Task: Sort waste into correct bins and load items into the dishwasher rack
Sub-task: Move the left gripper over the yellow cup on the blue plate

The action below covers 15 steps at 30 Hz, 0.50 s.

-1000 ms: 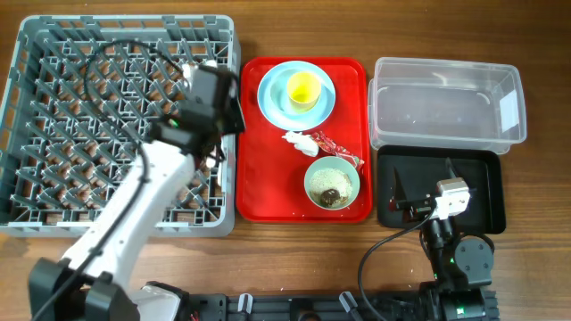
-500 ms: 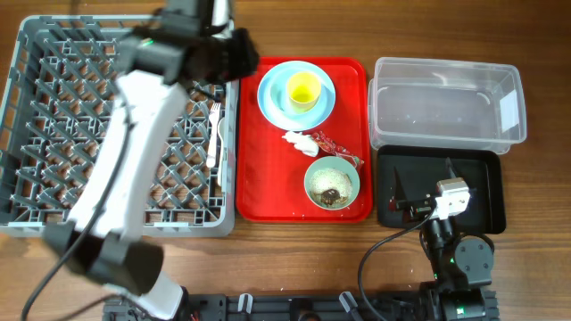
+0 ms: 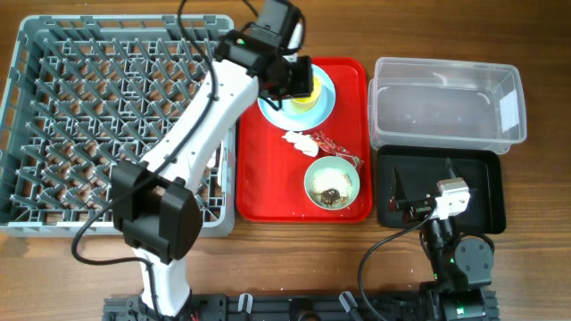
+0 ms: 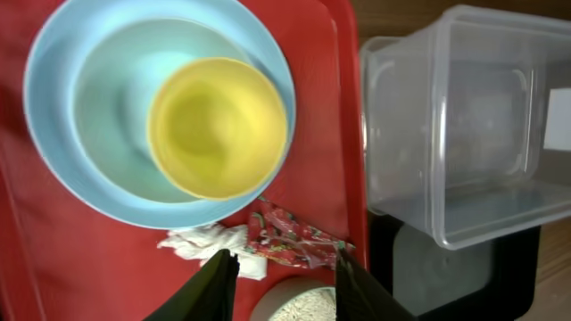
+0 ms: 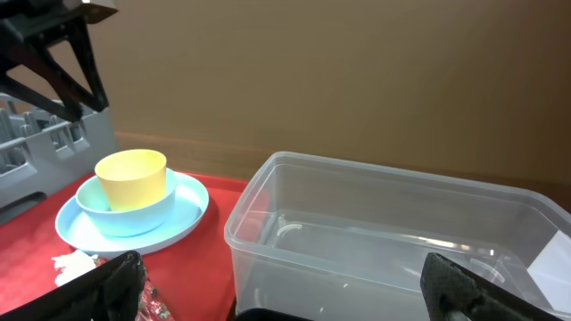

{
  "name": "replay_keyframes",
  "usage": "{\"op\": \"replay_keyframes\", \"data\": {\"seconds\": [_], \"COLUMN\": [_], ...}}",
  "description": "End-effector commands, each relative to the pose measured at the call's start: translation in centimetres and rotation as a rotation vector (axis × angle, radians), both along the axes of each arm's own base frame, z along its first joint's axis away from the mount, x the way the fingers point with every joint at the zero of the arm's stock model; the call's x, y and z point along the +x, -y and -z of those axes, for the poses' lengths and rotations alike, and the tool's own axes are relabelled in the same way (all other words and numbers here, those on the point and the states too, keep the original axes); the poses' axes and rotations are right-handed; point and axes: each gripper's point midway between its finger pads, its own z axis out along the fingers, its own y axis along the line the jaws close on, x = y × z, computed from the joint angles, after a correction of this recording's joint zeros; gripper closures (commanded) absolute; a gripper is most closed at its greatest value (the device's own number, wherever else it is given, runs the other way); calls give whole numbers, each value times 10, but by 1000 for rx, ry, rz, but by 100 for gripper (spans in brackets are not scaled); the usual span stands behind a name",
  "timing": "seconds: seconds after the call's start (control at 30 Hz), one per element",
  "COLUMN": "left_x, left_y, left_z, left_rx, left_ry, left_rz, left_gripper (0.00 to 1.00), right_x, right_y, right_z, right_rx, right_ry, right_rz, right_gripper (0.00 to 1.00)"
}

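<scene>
Two arms share a wooden table [image 3: 535,259]. Your left arm reaches across from the large square grey plastic rack of upright pegs [image 3: 80,116] to the far end of the flat red serving tray [image 3: 268,196]. Your left gripper [image 4: 285,278] hangs above that end with its jaws parted and nothing between them.

In the left wrist view, the crumpled white tissue [image 4: 210,242] and the small shiny red snack wrapper [image 4: 294,242] lie side by side, touching, on the red tray. Just beyond them, right below the fingertips [image 4: 219,283], sits the light blue round plate [image 4: 40,134]. It carries a pale green-blue bowl [image 4: 107,85] with the small yellow cup [image 4: 219,125] upright inside it.

A second pale green-blue bowl [image 3: 308,183], holding white rice-like and brown food scraps [image 3: 331,192], rests at the near end of the tray.

To the right of the red tray, the clear plastic rectangular tub [image 3: 446,134] stands at the back. The shallow black rectangular tray [image 3: 477,174] lies in front of it, touching or nearly so. Your right gripper [image 5: 284,267] is parked well above the black tray, jaws spread wide, gripping nothing.
</scene>
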Motion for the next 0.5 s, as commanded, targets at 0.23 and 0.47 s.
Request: {"op": "replay_keyframes", "data": {"seconds": [0.23, 0.47], "left_x": [26, 19], "left_y": [5, 23], "left_z": [-1, 32], "left_rx": [193, 206], "left_ry": [216, 171], "left_rz": [-64, -19], "left_gripper": [52, 86], "right_x": [0, 0], "right_y": [0, 0], "right_z": [-1, -1], "right_rx": [-5, -5], "right_ry": [5, 5], "right_rz": [-4, -4], "right_gripper": [0, 0]}}
